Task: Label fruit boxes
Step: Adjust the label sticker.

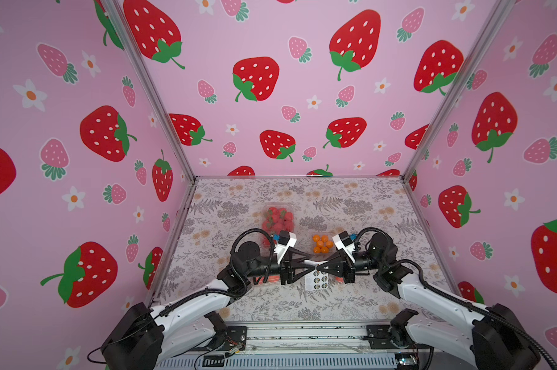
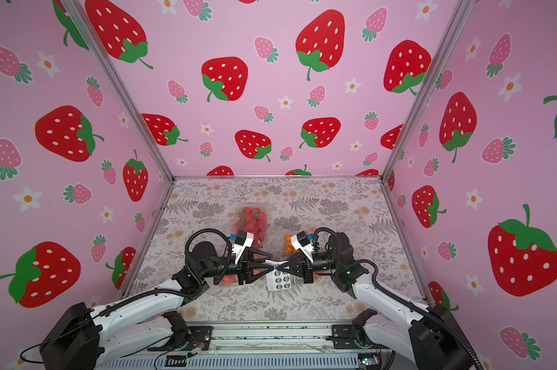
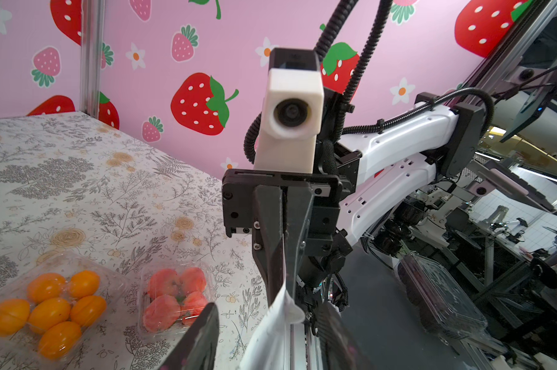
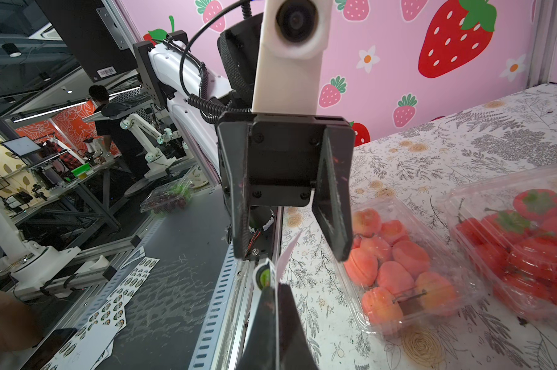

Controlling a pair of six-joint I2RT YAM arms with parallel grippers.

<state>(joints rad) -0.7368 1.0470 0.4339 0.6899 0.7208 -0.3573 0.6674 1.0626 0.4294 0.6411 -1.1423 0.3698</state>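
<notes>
Seemingly no fruit boxes (image 1: pixel 278 219) are labelled; sticker sheet (image 1: pixel 317 282) at six o'clock is pinched by right gripper (image 3: pixel 278 288), left gripper (image 4: pixel 291 253) parted.

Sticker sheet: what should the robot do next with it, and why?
Probably close the left tool on the sticker peeking out: its jaws stand open facing it, while the right tool, shut, pinches the sticker sheet.
</notes>
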